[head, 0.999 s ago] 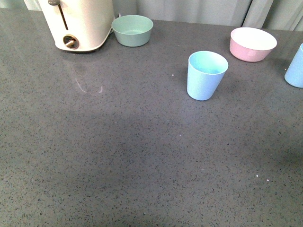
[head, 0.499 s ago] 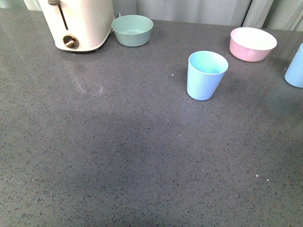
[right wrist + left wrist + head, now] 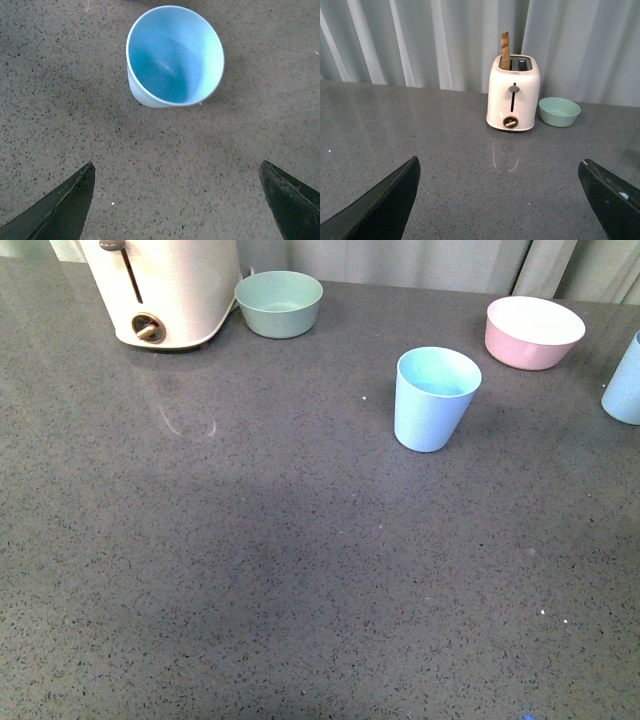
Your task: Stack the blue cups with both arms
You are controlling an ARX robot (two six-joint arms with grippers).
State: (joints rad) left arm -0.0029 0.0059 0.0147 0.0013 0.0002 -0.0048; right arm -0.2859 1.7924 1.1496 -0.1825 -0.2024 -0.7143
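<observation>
Right now the middle cup (image 3: 436,400) is standing upright on the counter (image 3: 200,570), the edge cup (image 3: 625,385) well apart at the far right. The left gripper (image 3: 498,161) and right gripper (image 3: 176,167) are both hanging spread wide, gripping nothing. Looking light, stiff and smooth, each cup is probably wanting a pinch across its wall under the rim.

Front cam over table (image 3: 250,590); L wrist toward toaster (image 3: 520,107), R above blue cup (image 3: 175,55).

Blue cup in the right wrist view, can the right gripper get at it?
Probably yes: the right gripper is open wide, the blue cup stands upright ahead, only bare countertop between them.
</observation>
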